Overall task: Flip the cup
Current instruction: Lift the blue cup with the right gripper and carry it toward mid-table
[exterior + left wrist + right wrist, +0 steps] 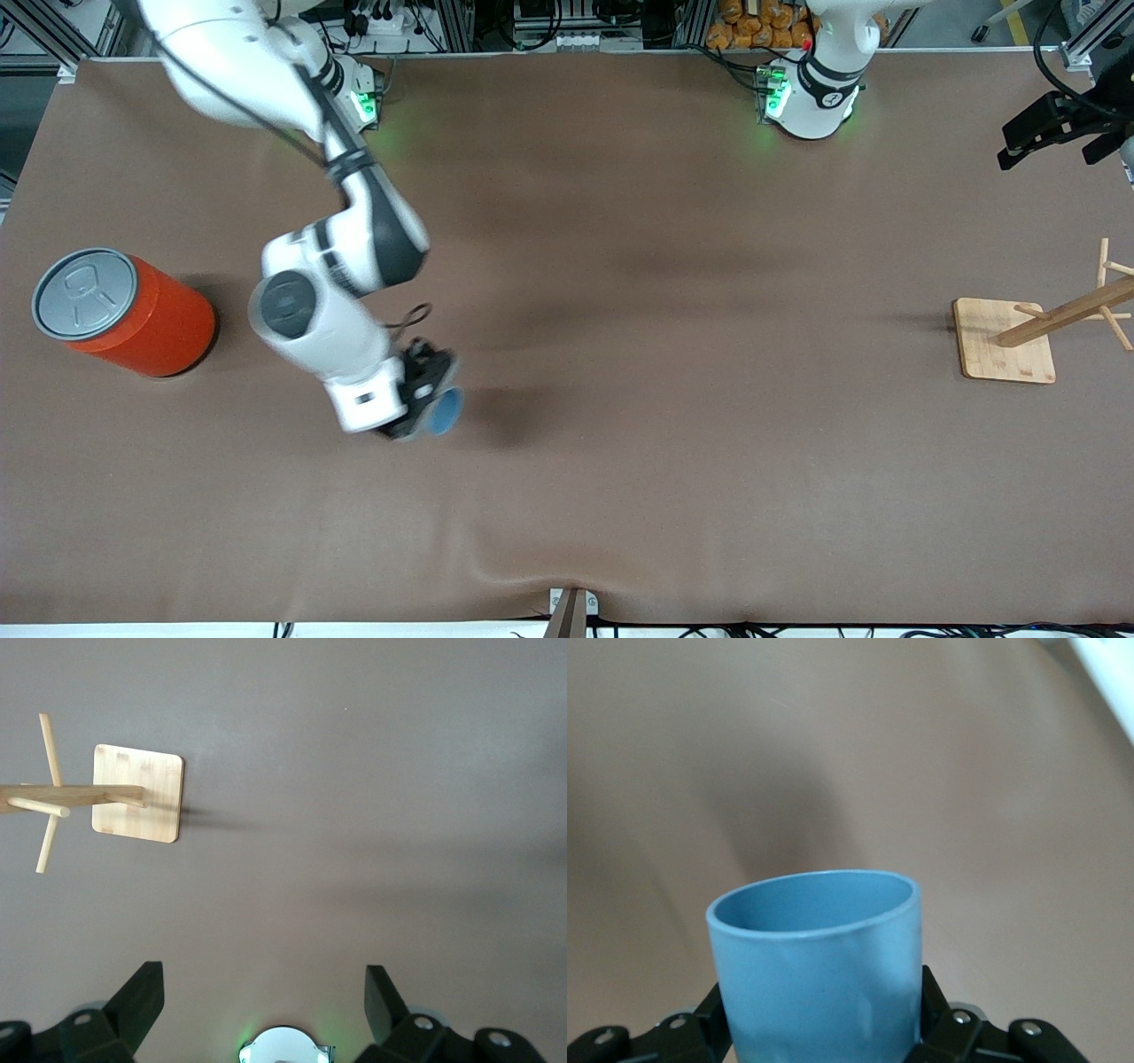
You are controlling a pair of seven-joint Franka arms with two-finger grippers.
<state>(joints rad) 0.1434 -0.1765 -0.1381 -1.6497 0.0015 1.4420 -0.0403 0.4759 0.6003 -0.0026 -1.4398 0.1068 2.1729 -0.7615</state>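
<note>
My right gripper is shut on the light blue cup, with one finger on each side of it. It holds the cup tipped on its side a little above the brown table, over the middle part toward the right arm's end. In the right wrist view the cup fills the space between the fingers, and its open mouth points away from the gripper. My left gripper is open and empty, high over the left arm's end of the table, where it waits; it also shows in the front view.
A large orange can with a grey lid stands at the right arm's end. A wooden peg rack on a square base stands at the left arm's end and also shows in the left wrist view. A brown cloth covers the table.
</note>
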